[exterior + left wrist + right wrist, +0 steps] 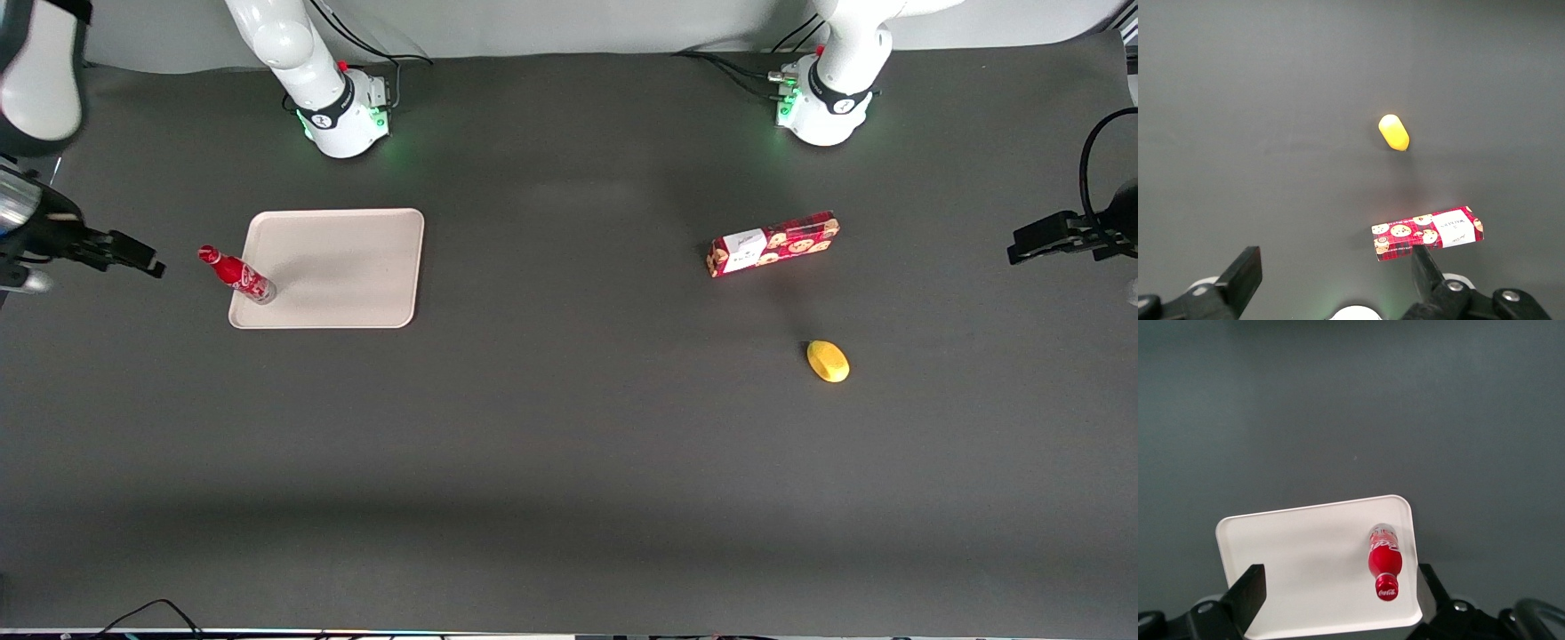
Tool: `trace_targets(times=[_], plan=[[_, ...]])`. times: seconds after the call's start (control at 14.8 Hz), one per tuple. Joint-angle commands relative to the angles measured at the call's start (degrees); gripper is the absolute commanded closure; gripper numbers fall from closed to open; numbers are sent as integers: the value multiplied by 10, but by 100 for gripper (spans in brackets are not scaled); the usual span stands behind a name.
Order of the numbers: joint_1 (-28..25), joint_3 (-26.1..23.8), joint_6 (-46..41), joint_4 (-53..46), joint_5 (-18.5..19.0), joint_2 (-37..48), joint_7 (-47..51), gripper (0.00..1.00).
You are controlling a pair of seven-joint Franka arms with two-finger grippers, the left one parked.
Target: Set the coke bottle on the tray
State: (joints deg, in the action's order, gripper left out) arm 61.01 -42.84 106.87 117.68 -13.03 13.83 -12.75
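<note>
Front view shows the coke bottle standing upright on the tray, at the tray's corner nearest the working arm's end of the table. The gripper hangs high above the table beside the tray, its fingers spread apart and holding nothing. A cookie box and a yellow lemon lie toward the parked arm's end.

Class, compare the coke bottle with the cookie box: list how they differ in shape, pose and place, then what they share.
The coke bottle is slim and round; the cookie box is a flat rectangle. The bottle stands upright; the box lies flat. The bottle stands on the tray near the open gripper; the box lies on the bare table toward the parked arm's end, near a yellow object. Both are mostly red.
</note>
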Motion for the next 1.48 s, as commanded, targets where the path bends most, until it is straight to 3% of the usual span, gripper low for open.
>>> trace_targets(times=[0.0, 0.27, 0.4, 0.47, 0.54, 0.74, 0.88, 0.94, 1.15, 1.42], plan=[[-1, -31, -62, -105, 9, -12, 12, 0], [-3, -87, -87, -162, 8, -12, 20, 0], [-42, -68, -101, -185, 9, -41, 38, 0], [-145, 18, -101, -191, 11, -45, 62, 0], [-215, 84, -101, -191, 15, -48, 73, 0], [-341, 193, -101, -192, 61, -64, 93, 0], [-457, 289, -101, -206, 106, -89, 143, 0], [-502, 329, -101, -212, 108, -99, 176, 0], [-559, 392, -98, -234, 112, -117, 192, 0], [-564, 403, -94, -272, 111, -155, 194, 0]])
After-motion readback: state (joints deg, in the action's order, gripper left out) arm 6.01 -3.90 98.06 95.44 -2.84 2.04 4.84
